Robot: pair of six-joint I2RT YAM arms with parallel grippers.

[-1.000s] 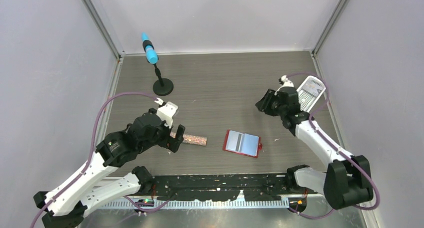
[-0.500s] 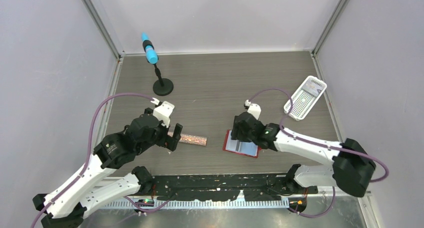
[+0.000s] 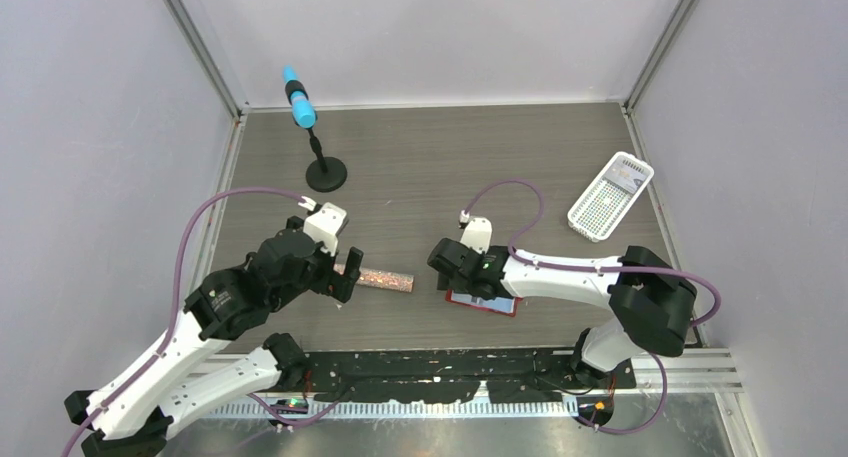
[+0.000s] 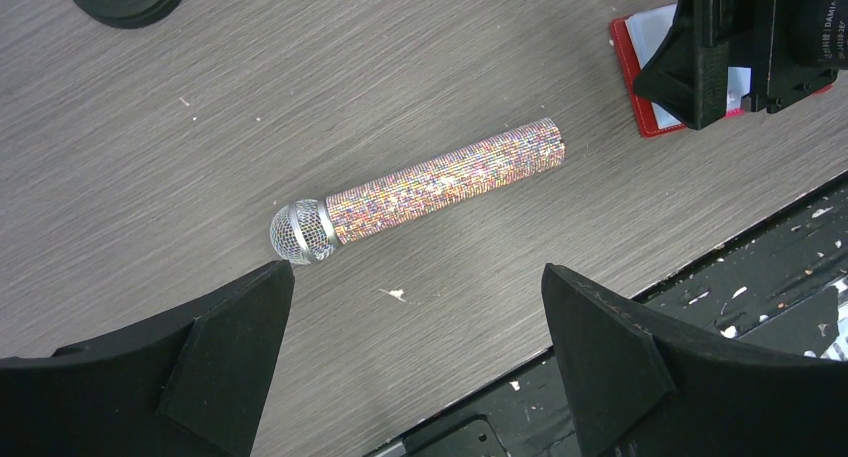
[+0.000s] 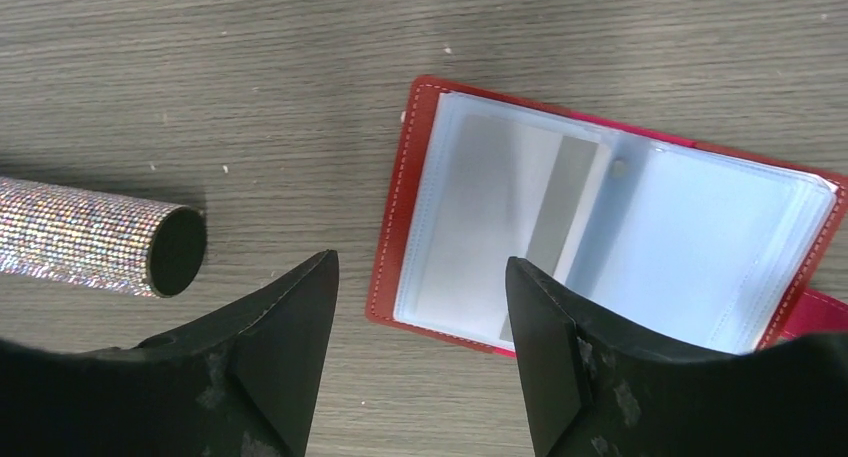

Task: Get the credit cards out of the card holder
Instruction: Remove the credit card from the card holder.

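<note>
Within a second the right gripper (image 5: 420, 267) had swung from the basket (image 3: 610, 195), at the holder's 2 o'clock, down over the holder (image 5: 610, 217). Its jaws were spread above the left page, where a card (image 5: 495, 192) sat pocketed. The holder lay open at the mic's (image 4: 440, 182) 3 o'clock. Over the mic the left gripper (image 4: 415, 277) hung spread. Extraction looked about to begin.

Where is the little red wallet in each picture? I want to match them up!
Top external: the small red folding card holder lies right of centre, towards the near edge of the table, partly under the right arm.
Left wrist: in the top right corner, mostly hidden.
Right wrist: centre right, lying open.
Shared landmark: the glittery pink-silver microphone lies to its left in every view.
</note>
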